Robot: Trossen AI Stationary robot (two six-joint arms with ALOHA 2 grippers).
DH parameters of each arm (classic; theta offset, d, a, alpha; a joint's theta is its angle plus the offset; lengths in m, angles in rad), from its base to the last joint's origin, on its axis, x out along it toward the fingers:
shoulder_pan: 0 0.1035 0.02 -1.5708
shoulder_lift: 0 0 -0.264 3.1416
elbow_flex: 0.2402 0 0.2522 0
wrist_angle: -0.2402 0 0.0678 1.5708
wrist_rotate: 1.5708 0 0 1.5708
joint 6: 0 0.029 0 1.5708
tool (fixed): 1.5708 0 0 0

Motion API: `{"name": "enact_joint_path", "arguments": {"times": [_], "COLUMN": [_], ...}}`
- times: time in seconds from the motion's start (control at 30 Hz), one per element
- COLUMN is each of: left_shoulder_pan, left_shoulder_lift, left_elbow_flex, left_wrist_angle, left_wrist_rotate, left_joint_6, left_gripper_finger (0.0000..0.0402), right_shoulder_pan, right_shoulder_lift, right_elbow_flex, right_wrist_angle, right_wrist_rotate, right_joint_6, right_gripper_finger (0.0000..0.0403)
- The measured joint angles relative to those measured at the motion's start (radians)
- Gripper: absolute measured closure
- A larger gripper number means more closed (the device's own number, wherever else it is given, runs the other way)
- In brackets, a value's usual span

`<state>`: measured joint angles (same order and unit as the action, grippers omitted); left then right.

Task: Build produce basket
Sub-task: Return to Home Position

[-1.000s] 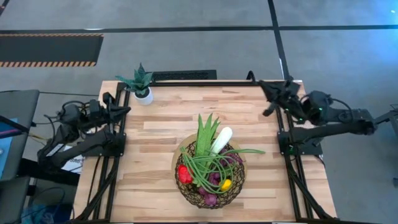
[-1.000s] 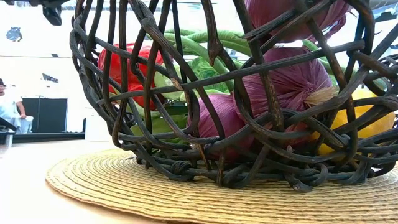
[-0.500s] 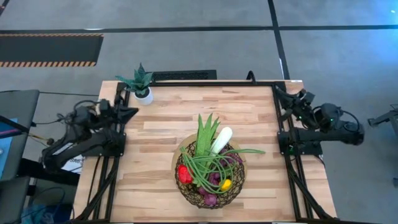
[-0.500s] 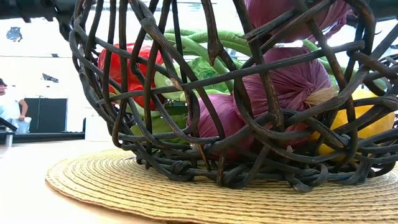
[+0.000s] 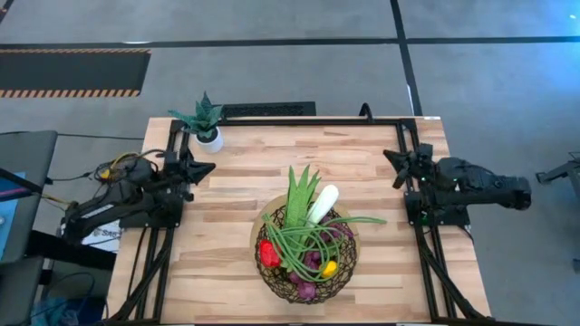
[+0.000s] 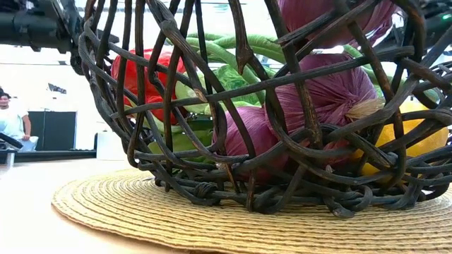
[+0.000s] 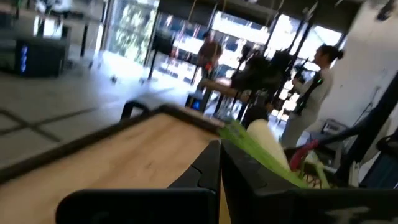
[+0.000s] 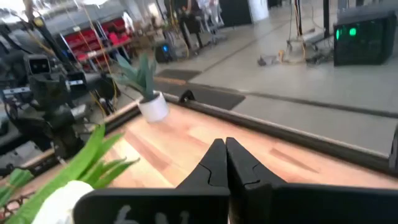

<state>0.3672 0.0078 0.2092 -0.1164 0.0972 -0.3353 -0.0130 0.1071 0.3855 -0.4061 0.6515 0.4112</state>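
Note:
The dark woven wire basket stands on a round straw mat near the table's near edge. It holds a red pepper, a white-green leek, a leafy stalk, looped green beans, a yellow lemon and purple bulbs. My left gripper hovers shut at the table's left edge. My right gripper is shut at the right edge. Both are well clear of the basket.
A small spiky plant in a white pot stands at the far left corner. Black frame rails run along the far, left and right edges. People stand in the room beyond. Bare wood lies far of the basket.
Both arms have folded down and now hover at their own table edges. The left gripper has crept slightly rightward over the left edge and sunk into the low view. The right gripper has swung toward the near edge and now points level across the table. The basket has not moved.

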Motion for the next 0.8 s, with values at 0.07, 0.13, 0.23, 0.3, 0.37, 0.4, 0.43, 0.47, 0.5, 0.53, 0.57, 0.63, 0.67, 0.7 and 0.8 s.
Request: {"name": "enact_joint_path", "arguments": {"times": [0.07,0.13,0.23,0.3,0.37,0.4,0.43,0.47,0.5,0.53,0.57,0.63,0.67,0.7,0.8], "left_shoulder_pan": [-0.028,-0.068,-0.153,-0.223,-0.295,-0.329,-0.359,-0.385,-0.409,-0.429,-0.443,-0.455,-0.457,-0.456,-0.443], "left_shoulder_lift": [0.009,0.020,0.060,0.092,0.130,0.148,0.163,0.175,0.185,0.190,0.190,0.190,0.190,0.190,0.190], "left_elbow_flex": [0.000,0.000,-0.013,-0.044,-0.078,-0.087,-0.092,-0.093,-0.093,-0.093,-0.093,-0.093,-0.093,-0.093,-0.092], "left_wrist_angle": [-0.027,-0.014,0.051,0.140,0.208,0.220,0.225,0.233,0.248,0.262,0.268,0.266,0.259,0.246,0.184], "left_wrist_rotate": [-0.038,-0.070,-0.136,-0.200,-0.270,-0.310,-0.349,-0.380,-0.405,-0.419,-0.425,-0.425,-0.417,-0.403,-0.371], "left_joint_6": [-0.016,-0.024,-0.029,-0.028,-0.026,-0.025,-0.023,-0.011,0.008,0.027,0.048,0.085,0.099,0.111,0.115], "left_gripper_finger": [0.0401,0.0401,0.0401,0.0401,0.0401,0.0401,0.0401,0.0401,0.0401,0.0401,0.0401,0.0401,0.0401,0.0401,0.0401], "right_shoulder_pan": [0.000,0.000,0.000,0.000,0.000,0.000,0.000,0.000,0.000,0.000,0.000,0.000,0.000,0.000,0.000], "right_shoulder_lift": [0.035,0.067,0.106,0.124,0.133,0.135,0.135,0.135,0.135,0.135,0.135,0.134,0.135,0.135,0.134], "right_elbow_flex": [0.000,0.000,0.000,0.000,0.000,0.001,0.001,0.001,0.001,0.001,0.001,0.001,0.002,0.002,0.002], "right_wrist_angle": [0.007,0.013,0.049,0.070,0.081,0.081,0.080,0.081,0.082,0.084,0.089,0.104,0.106,0.104,0.079], "right_wrist_rotate": [0.001,0.001,0.001,0.001,0.001,0.001,0.001,0.001,0.001,0.001,-0.003,-0.045,-0.069,-0.091,-0.135], "right_joint_6": [0.015,0.019,0.009,0.001,0.000,0.000,0.000,0.000,0.000,-0.001,-0.010,-0.042,-0.053,-0.066,-0.080], "right_gripper_finger": [0.0403,0.0403,0.0403,0.0403,0.0403,0.0403,0.0403,0.0403,0.0403,0.0403,0.0403,0.0403,0.0403,0.0403,0.0403]}}
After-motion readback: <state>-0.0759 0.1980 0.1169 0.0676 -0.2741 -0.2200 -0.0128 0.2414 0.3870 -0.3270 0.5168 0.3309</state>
